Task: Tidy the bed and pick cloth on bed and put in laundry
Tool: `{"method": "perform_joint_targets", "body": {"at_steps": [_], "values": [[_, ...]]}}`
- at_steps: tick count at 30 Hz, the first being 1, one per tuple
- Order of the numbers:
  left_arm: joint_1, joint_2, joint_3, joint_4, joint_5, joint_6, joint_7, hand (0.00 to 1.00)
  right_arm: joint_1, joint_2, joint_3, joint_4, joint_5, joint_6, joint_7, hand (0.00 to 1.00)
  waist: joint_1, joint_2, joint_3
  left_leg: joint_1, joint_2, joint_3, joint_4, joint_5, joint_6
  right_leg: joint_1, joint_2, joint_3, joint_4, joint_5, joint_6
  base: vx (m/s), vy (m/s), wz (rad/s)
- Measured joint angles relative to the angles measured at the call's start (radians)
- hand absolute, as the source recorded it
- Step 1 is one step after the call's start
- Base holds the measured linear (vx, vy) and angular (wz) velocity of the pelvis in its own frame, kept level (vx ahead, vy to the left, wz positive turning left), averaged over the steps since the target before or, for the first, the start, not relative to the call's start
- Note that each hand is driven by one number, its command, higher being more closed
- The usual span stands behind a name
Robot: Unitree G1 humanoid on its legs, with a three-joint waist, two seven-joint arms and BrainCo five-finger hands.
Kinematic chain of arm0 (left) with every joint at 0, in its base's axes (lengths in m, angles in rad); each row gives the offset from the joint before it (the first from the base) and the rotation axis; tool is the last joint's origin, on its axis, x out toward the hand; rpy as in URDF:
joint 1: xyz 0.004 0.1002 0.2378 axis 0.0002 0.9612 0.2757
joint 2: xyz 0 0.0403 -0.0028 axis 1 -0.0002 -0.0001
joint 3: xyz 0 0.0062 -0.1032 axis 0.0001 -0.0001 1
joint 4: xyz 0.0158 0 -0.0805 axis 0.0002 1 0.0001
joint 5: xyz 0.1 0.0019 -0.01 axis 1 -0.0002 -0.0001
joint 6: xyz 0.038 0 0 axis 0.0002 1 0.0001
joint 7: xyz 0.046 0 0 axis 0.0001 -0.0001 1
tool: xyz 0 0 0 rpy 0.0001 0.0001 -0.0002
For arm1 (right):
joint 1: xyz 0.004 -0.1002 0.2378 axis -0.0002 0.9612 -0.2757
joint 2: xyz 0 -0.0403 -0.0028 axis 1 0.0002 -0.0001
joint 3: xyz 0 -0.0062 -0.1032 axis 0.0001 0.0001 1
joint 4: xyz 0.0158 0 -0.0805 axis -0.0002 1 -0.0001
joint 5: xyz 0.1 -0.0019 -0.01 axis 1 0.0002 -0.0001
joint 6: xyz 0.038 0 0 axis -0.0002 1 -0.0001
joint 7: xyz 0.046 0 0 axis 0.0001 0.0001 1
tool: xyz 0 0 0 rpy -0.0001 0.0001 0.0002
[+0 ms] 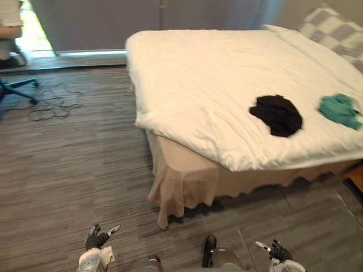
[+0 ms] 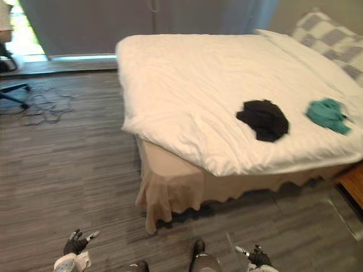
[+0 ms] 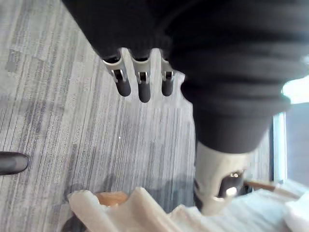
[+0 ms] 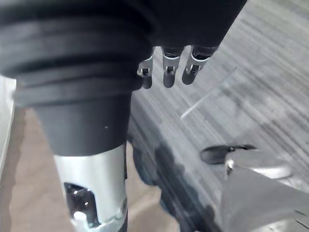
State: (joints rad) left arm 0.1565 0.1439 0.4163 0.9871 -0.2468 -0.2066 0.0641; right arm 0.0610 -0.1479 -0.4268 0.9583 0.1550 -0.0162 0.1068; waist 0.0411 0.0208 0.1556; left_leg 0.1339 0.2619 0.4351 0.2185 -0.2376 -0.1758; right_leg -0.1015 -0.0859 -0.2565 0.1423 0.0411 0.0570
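A black cloth (image 1: 277, 114) is lying crumpled on the white duvet (image 1: 198, 73) of the bed, near its front edge, and a teal cloth (image 1: 340, 110) is lying just beside it toward the head end, the two apart. A checked pillow (image 1: 332, 28) is resting at the head. A beige bed skirt (image 1: 181, 181) is hanging below the duvet down to the grey carpet (image 1: 74, 170). Both hands are hanging low over the carpet, well apart from the bed: the left hand (image 1: 96, 239) and the right hand (image 1: 278, 250), each with fingers (image 3: 140, 84) relaxed, slightly spread, holding nothing
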Motion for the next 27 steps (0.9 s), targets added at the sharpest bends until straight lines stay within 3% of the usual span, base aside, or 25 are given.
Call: {"method": "perform_joint_targets", "body": {"at_steps": [2,3,6,7,9,10,11,13,14,15,16,17,20,21,24,27], "values": [[-0.008,-0.01,0.01,-0.004,-0.022,-0.003,0.002,0.0,-0.014,-0.019,-0.002,-0.004,0.002,0.024,0.014,0.0,0.0,0.005,0.0,0.039,0.008,0.036,-0.031,0.06,-0.033,0.023,0.018,-0.006,-0.001,-0.028,-0.007,0.31,-0.133,0.02],[-0.008,-0.007,0.038,-0.011,-0.026,-0.015,0.02,0.0,-0.015,-0.031,-0.002,-0.003,0.001,0.037,0.023,0.0,0.0,-0.002,-0.002,0.048,0.016,0.044,0.002,0.086,-0.033,0.055,0.022,-0.006,-0.016,-0.04,-0.01,0.3,-0.174,-0.08],[-0.018,0.037,0.08,-0.06,-0.052,-0.055,0.066,0.0,-0.008,-0.061,-0.003,0.002,-0.001,0.054,0.043,0.0,0.001,-0.009,-0.009,0.014,0.041,0.048,0.154,0.141,0.001,0.115,0.019,-0.001,-0.063,-0.055,-0.023,0.19,-0.127,-0.12],[-0.033,0.087,0.103,-0.104,-0.079,-0.078,0.087,0.0,-0.003,-0.075,-0.005,0.002,-0.002,0.055,0.05,0.0,0.001,-0.011,-0.015,-0.015,0.051,0.049,0.218,0.179,0.034,0.129,0.017,0.006,-0.085,-0.055,-0.023,0.16,-0.091,-0.14],[-0.072,0.174,0.124,-0.207,-0.098,-0.122,0.115,0.0,0.002,-0.086,-0.018,0.004,0.0,0.056,0.047,0.0,0.003,-0.012,-0.021,-0.045,0.056,0.05,0.26,0.224,0.042,0.139,0.013,0.021,-0.103,-0.051,-0.028,0.17,-0.062,-0.11],[-0.091,0.211,0.136,-0.264,-0.101,-0.143,0.131,0.0,0.002,-0.088,-0.017,0.006,0.002,0.056,0.038,0.0,0.006,-0.004,-0.019,-0.065,0.055,0.049,0.273,0.203,0.055,0.136,0.009,0.034,-0.111,-0.053,-0.031,0.15,-0.013,-0.11],[-0.125,0.263,0.148,-0.353,-0.106,-0.175,0.154,0.0,-0.001,-0.09,-0.017,0.009,0.003,0.058,0.022,0.0,0.01,0.008,-0.012,-0.08,0.022,0.042,0.266,0.101,0.061,0.136,0.001,0.054,-0.126,-0.051,-0.04,0.1,0.046,-0.12],[-0.157,0.329,0.157,-0.472,-0.112,-0.212,0.172,0.0,0.0,-0.09,-0.015,0.011,0.002,0.061,0.006,0.0,0.018,0.007,-0.01,-0.099,-0.03,0.02,0.223,0.029,0.057,0.139,-0.016,0.07,-0.133,-0.05,-0.042,0.08,0.12,-0.24],[-0.17,0.377,0.161,-0.55,-0.113,-0.234,0.173,0.0,0.003,-0.082,0.0,0.01,0.002,0.064,-0.001,0.0,0.02,0.009,-0.012,-0.097,-0.053,0.022,0.161,0.021,0.07,0.143,-0.019,0.078,-0.131,-0.048,-0.04,0.04,0.179,-0.33],[-0.219,0.459,0.164,-0.685,-0.112,-0.273,0.169,0.0,0.014,-0.074,0.02,-0.002,0.003,0.066,-0.008,0.0,0.017,0.046,-0.031,-0.093,-0.051,0.033,0.021,0.122,0.098,0.148,0.007,0.077,-0.129,-0.05,-0.028,0.01,0.17,-0.37],[-0.242,0.483,0.164,-0.725,-0.109,-0.282,0.164,0.0,0.017,-0.067,0.022,-0.003,0.003,0.065,-0.011,0.0,0.019,0.047,-0.034,-0.072,-0.046,0.054,0.017,0.102,0.069,0.152,0.011,0.083,-0.13,-0.054,-0.02,0.03,0.195,-0.26],[-0.284,0.523,0.16,-0.782,-0.109,-0.294,0.154,0.0,0.024,-0.053,0.043,-0.004,0.004,0.065,-0.011,0.0,0.017,0.033,-0.041,-0.054,-0.06,0.055,-0.011,0.098,0.062,0.156,0.003,0.084,-0.128,-0.057,-0.011,0.03,0.182,-0.08],[-0.402,0.611,0.086,-0.836,-0.1,-0.293,0.103,0.0,0.064,-0.01,0.057,-0.007,0.004,0.064,-0.012,0.0,0.006,0.0,-0.058,-0.025,-0.084,0.091,-0.087,0.092,0.066,0.155,-0.007,0.077,-0.138,-0.056,-0.004,0.01,0.115,0.02],[-0.452,0.631,0.028,-0.839,-0.099,-0.286,0.076,0.0,0.09,0.008,0.059,-0.008,0.004,0.064,-0.013,0.0,0.005,-0.024,-0.074,-0.021,-0.088,0.106,-0.099,0.092,0.065,0.157,-0.008,0.079,-0.157,-0.045,-0.001,-0.01,0.053,-0.1],[-0.502,0.627,-0.078,-0.84,-0.083,-0.266,0.044,0.0,0.13,0.02,0.061,-0.045,0.004,0.062,-0.021,0.0,0.002,-0.034,-0.08,-0.006,-0.091,0.127,-0.113,0.093,0.064,0.163,-0.005,0.083,-0.179,-0.03,-0.004,-0.01,0.009,-0.2],[-0.552,0.604,-0.276,-0.822,0.023,-0.205,0.016,0.0,0.158,0.021,0.078,-0.05,0.002,0.053,-0.031,0.0,-0.03,-0.02,-0.094,0.008,-0.093,0.158,-0.133,0.098,0.056,0.169,0.002,0.11,-0.201,-0.013,-0.002,-0.01,-0.019,-0.3]]}}
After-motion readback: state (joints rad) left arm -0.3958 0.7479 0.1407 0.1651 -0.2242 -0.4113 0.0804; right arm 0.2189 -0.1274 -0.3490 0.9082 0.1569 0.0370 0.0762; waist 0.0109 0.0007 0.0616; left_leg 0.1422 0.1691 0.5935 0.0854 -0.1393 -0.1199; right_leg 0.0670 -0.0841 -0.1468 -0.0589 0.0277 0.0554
